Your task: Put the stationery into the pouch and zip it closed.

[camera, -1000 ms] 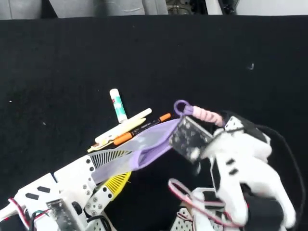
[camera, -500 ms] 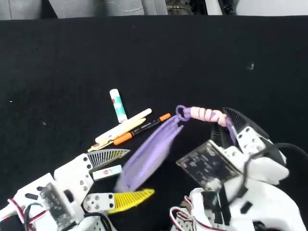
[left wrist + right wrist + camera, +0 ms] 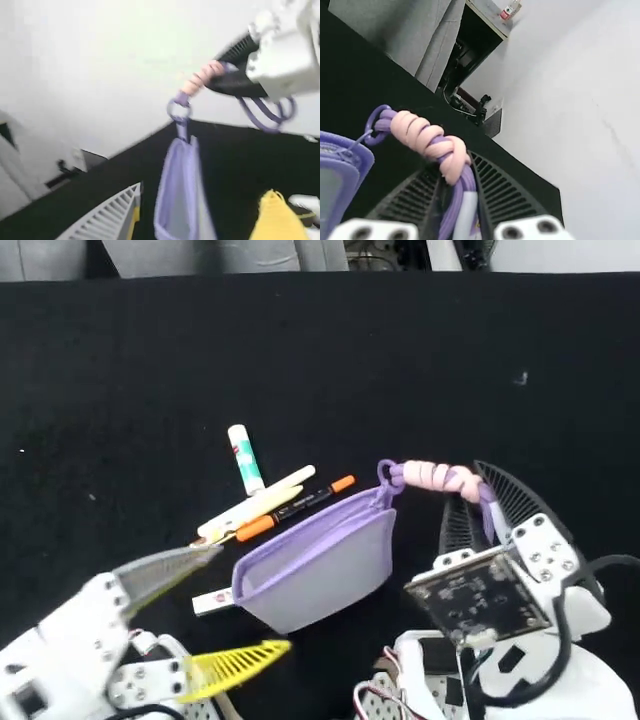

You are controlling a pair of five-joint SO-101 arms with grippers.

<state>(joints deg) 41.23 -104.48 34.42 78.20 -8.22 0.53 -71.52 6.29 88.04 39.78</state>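
Item 1: purple pouch (image 3: 318,565), hanging tilted from a ring at one corner, near the front of the black table (image 3: 420,360). I cannot tell whether it touches the table.

Item 2: braided pink-and-purple strap (image 3: 430,478), tied to that ring. Its far end is pinched between the black ribbed fingers of the right gripper (image 3: 480,502).

Item 3: left gripper (image 3: 250,600), raised and beside the pouch. Its grey and yellow fingers are spread wide and hold nothing.

Item 4: stationery lying on the table just beyond the pouch:
- a white glue stick (image 3: 245,458)
- a cream pen (image 3: 256,505)
- an orange-tipped black marker (image 3: 296,507) alongside the pen
- a small white piece (image 3: 212,601) at the pouch's lower corner
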